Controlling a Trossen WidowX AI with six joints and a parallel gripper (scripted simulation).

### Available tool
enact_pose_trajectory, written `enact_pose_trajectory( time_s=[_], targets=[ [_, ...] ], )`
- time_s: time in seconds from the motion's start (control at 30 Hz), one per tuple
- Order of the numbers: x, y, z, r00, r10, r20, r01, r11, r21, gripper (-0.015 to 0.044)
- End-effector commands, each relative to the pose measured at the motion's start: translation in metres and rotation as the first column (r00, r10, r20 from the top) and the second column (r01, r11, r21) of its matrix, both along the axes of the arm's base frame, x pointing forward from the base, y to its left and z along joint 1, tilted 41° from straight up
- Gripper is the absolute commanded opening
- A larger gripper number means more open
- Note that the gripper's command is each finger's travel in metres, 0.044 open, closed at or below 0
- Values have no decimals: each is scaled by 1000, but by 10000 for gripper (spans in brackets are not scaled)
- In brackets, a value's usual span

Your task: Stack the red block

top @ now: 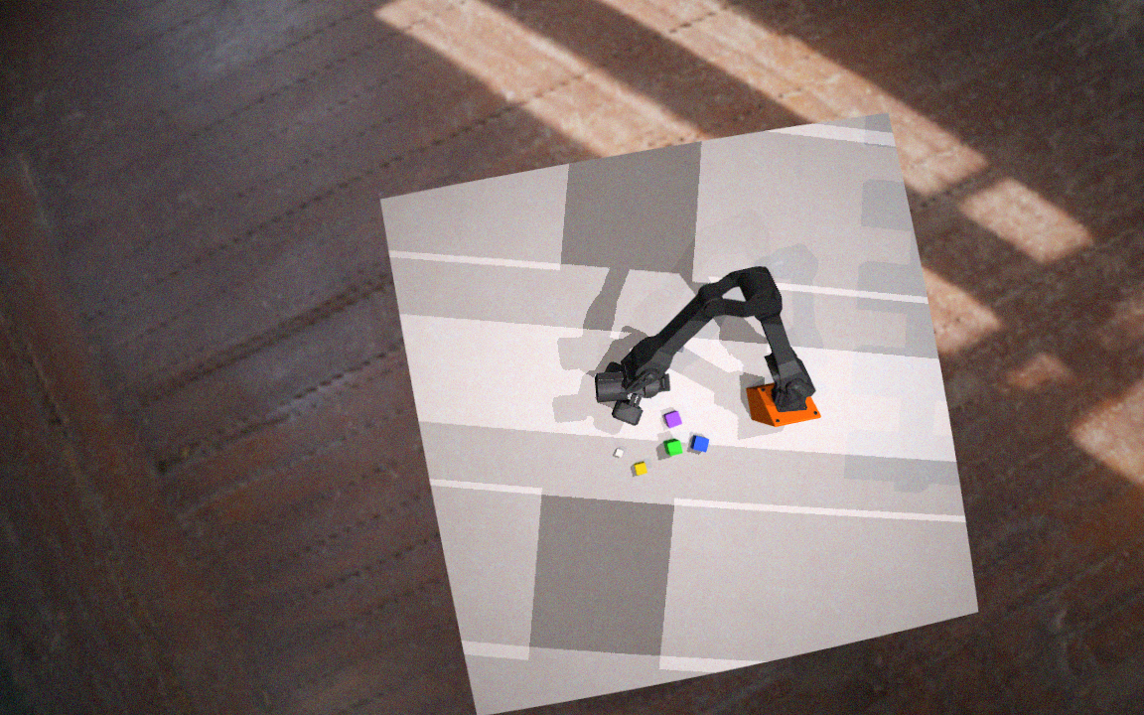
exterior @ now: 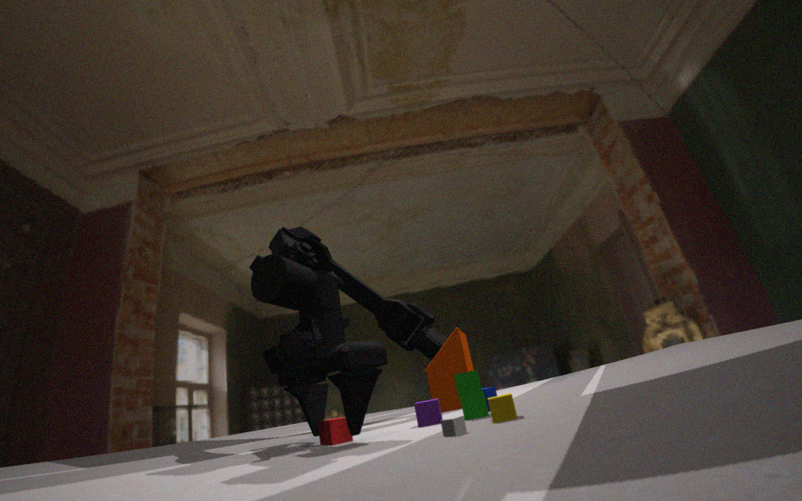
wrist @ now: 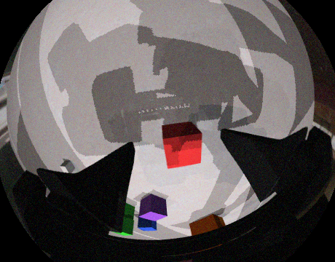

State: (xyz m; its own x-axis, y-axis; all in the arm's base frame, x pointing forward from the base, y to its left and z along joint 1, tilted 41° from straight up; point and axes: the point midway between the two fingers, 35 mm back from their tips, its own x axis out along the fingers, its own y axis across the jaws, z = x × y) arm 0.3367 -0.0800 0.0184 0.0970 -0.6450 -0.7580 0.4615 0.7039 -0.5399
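Gripper (exterior: 334, 429) jaws are spread wide and nothing is held between them. In the exterior view, the two dark fingers (exterior: 354, 399) are lowered to either side of the red block (exterior: 335, 430), which rests on the grey mat (exterior: 672, 399); contact between fingers and block cannot be confirmed. In the wrist view, the red block (wrist: 182, 145) is seen centred between the two fingertips, with a gap on each side.

The green tower (exterior: 470, 394) is standing upright, well apart from the red block, at about 3 o'clock from it in the exterior view. A purple block (exterior: 427, 411), a grey block (exterior: 454, 426), a yellow block (exterior: 502, 408) and a blue block (exterior: 489, 392) are grouped near the tower, none touching it. The orange base (exterior: 447, 367) of the arm is located behind the tower.

In the top view, the red block is hidden beneath the gripper (top: 625, 397), and the green tower (top: 672, 447) lies at about 4 o'clock from it.
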Motion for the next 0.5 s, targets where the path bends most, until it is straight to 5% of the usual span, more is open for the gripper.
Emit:
enact_pose_trajectory(
  time_s=[0.0,0.4,0.47],
  targets=[
    [-1,-1,-2,1000,5,-5,-5,1000,-3,440],
    [-1,-1,-2,1000,5,-5,-5,1000,-3,440],
    [-1,-1,-2,1000,5,-5,-5,1000,-3,387]
  ],
)
